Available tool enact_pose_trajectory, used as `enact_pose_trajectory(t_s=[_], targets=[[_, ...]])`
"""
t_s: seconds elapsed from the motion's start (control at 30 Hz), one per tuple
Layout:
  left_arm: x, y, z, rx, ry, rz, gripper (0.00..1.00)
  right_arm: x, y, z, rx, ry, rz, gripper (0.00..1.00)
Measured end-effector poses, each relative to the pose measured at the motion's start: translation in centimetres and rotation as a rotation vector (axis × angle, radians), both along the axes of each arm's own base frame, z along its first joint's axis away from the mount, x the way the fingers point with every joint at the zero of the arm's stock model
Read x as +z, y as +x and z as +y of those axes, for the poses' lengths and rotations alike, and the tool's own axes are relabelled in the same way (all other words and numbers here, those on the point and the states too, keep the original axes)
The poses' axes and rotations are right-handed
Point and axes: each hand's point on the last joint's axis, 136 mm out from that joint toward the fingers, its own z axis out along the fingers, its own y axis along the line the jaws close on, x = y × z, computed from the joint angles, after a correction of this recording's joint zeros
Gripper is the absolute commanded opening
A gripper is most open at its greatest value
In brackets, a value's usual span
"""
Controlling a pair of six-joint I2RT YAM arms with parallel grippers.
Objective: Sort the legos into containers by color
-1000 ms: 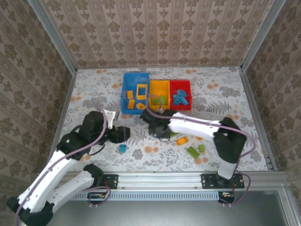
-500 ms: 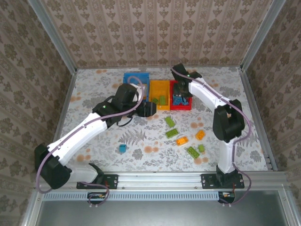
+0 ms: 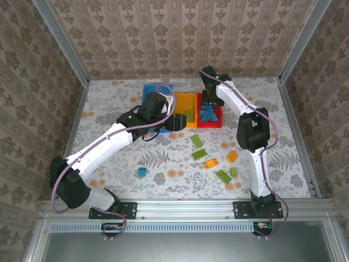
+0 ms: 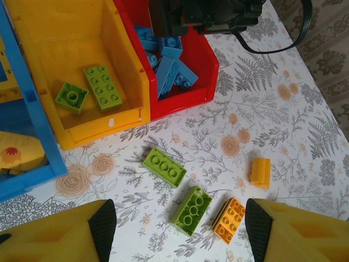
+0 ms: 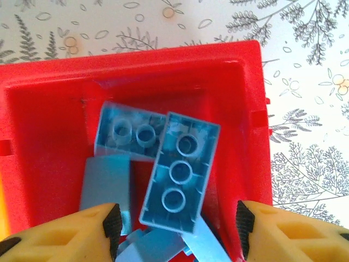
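Floral-print table (image 3: 272, 109). Loose just ahead of the left fingers (image 4: 65, 234): two lime green bricks (image 4: 164, 166) and two orange bricks (image 4: 229, 219). Past those, blue bin (image 4: 38, 128), orange-yellow bin (image 4: 131, 71) and red bin (image 4: 204, 60) sit side by side, with the red bin under the right fingers (image 5: 71, 229). One blue brick (image 3: 142, 172) lies well apart from both, near the arm bases.

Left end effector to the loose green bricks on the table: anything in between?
Nothing visible. The open left end effector hangs off to one side of two green bricks on bare table, an orange brick beside them.
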Motion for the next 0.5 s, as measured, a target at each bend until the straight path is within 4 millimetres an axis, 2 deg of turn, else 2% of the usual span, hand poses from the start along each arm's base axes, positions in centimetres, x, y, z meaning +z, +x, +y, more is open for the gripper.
enact_pose_trajectory(t_s=[0.1, 0.23, 0.43, 0.5], targets=[[-0.3, 0.0, 0.4, 0.010, 0.012, 0.009, 0.68, 0.7, -0.2, 0.5, 0.010, 0.003, -0.010, 0.62], [-1.2, -0.2, 1.4, 0.024, 0.030, 0.030, 0.69, 3.6, -1.7, 0.8, 0.039, 0.005, -0.064, 0.64], [-4.3, -1.4, 2.2, 0.013, 0.088, 0.112, 0.70, 9.9, -7.7, -0.3, 0.103, 0.050, -0.224, 0.68], [-5.3, -1.8, 2.0, 0.007, 0.105, 0.143, 0.70, 10.9, -10.1, -0.4, 0.141, 0.082, -0.273, 0.69]])
